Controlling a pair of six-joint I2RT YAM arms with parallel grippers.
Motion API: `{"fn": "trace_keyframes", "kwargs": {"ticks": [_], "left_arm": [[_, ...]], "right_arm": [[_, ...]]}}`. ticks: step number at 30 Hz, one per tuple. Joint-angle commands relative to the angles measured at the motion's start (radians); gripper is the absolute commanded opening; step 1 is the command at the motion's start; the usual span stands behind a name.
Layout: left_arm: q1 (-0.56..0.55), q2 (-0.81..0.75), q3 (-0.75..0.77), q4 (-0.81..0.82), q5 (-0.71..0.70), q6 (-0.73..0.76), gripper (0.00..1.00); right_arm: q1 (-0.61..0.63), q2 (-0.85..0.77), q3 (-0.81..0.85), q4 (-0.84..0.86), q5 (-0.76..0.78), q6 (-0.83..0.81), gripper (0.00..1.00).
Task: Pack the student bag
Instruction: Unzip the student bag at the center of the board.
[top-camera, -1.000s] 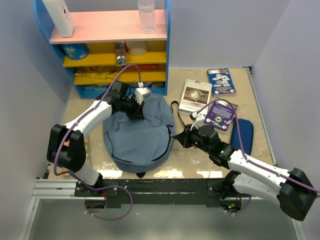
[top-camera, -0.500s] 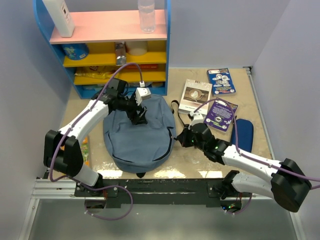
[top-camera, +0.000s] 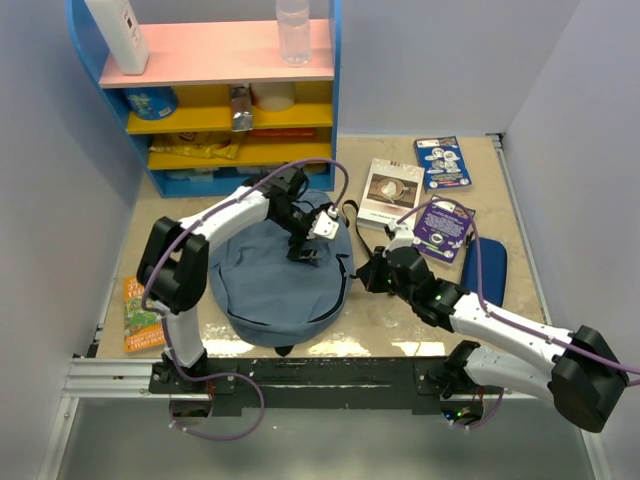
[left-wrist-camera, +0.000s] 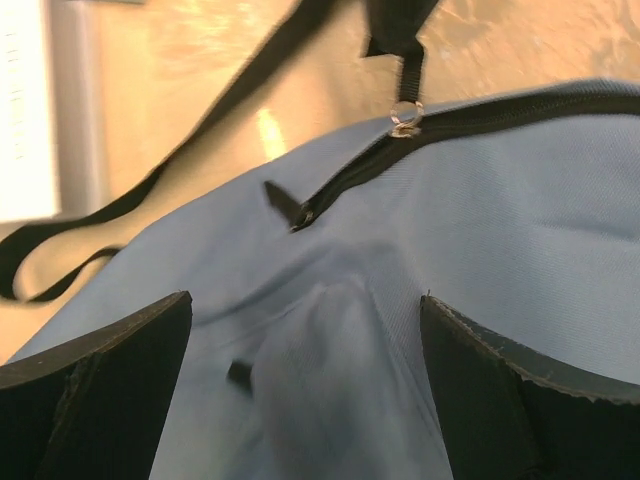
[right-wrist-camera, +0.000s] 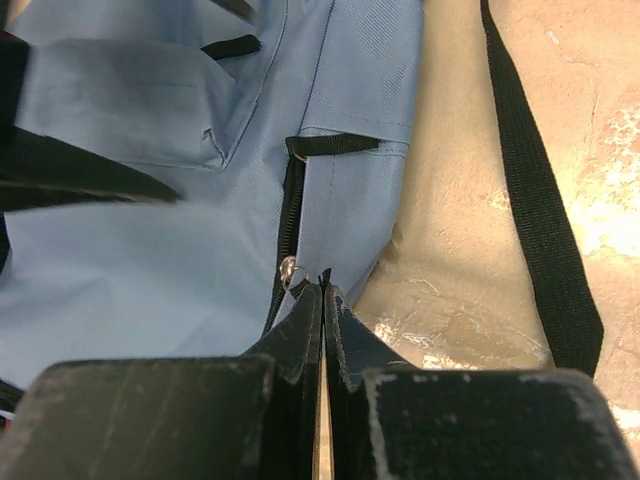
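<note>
The student bag (top-camera: 270, 285), a soft slate-blue backpack, lies flat in the middle of the table with its black zipper (left-wrist-camera: 470, 125) running along its right side. My left gripper (top-camera: 313, 247) hovers low over the bag's upper right part; in the left wrist view it (left-wrist-camera: 305, 310) is wide open, with only blue fabric between its fingers (left-wrist-camera: 110, 385). My right gripper (top-camera: 368, 273) sits at the bag's right edge. In the right wrist view it (right-wrist-camera: 323, 292) is shut on the black zipper pull, whose metal ring (right-wrist-camera: 291, 270) shows just beside the tips.
A blue, yellow and pink shelf (top-camera: 215, 110) stands at the back left with a bottle (top-camera: 292, 30) on top. Three books (top-camera: 390, 190) (top-camera: 442, 163) (top-camera: 440, 228) and a dark-blue pencil case (top-camera: 488, 268) lie to the right. An orange booklet (top-camera: 142, 312) lies at the left. A black strap (right-wrist-camera: 540, 200) trails on the table.
My left gripper has opened and swung right across the bag's top toward the zipper side. The right gripper shifted slightly toward the bag's edge and stays shut.
</note>
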Motion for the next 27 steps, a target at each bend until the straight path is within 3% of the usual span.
{"fn": "trace_keyframes", "kwargs": {"ticks": [1, 13, 19, 26, 27], "left_arm": [[-0.030, 0.085, 0.140, -0.099, 0.027, 0.206, 1.00], [-0.107, 0.326, 0.378, -0.328, 0.021, 0.304, 1.00], [-0.132, 0.392, 0.403, -0.308, 0.018, 0.283, 0.96], [-0.146, 0.447, 0.381, -0.262, 0.029, 0.194, 0.74], [-0.146, 0.446, 0.368, -0.235, 0.029, 0.166, 0.61]], "right_arm": [[-0.003, -0.023, 0.028, -0.003, 0.026, 0.036, 0.00], [-0.003, -0.072, -0.038, 0.046, -0.040, 0.066, 0.00], [-0.003, -0.057, -0.049, 0.065, -0.048, 0.071, 0.00], [-0.003, -0.060, -0.070, 0.075, -0.048, 0.083, 0.00], [-0.001, -0.060, -0.070, 0.072, -0.040, 0.085, 0.00]]}}
